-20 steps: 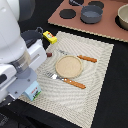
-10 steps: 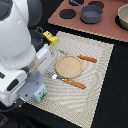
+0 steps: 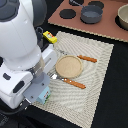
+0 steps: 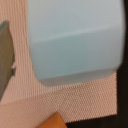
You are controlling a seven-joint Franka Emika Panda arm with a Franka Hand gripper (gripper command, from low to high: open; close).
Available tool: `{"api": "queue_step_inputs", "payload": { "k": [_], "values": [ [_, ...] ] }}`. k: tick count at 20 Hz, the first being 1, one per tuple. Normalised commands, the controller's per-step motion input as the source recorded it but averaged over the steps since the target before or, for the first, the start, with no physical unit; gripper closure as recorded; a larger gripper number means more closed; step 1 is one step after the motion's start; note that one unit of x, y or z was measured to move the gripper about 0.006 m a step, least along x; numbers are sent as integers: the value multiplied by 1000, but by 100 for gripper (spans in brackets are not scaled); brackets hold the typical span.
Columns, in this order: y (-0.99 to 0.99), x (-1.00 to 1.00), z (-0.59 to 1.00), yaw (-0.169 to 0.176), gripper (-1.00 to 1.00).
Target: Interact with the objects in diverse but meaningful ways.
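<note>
The small pale blue carton [image 3: 44, 94] is at the woven mat's corner at the exterior view's lower left. My gripper [image 3: 36, 91] holds it, mostly hidden by the white arm. In the wrist view the carton [image 4: 75, 40] fills the picture and one dark finger [image 4: 4, 55] shows beside it with a strip of mat between, but the jaws are closed on the carton. The yellow packet [image 3: 49, 36] lies at the mat's far left corner. The dark grey pot [image 3: 91, 14] sits on the brown board at the back. The bread loaf is hidden.
A round tan plate [image 3: 68, 66] lies mid-mat with a wooden-handled knife [image 3: 75, 83] and fork [image 3: 86, 58] beside it. The brown board [image 3: 107, 27] at the back carries dark discs and a tan bowl [image 3: 123, 17]. An orange edge [image 4: 56, 122] shows in the wrist view.
The arm has shifted a little sideways with the pale blue carton. The other objects have not moved.
</note>
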Motion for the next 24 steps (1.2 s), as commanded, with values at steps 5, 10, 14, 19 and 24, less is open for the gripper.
{"api": "queue_step_inputs", "payload": {
  "k": [5,10,14,19,24],
  "values": [
    [301,36,867,48,-100],
    [595,-27,346,104,-100],
    [693,-212,11,118,-100],
    [531,-266,-195,115,-100],
    [405,-433,-190,66,-100]
  ]
}}
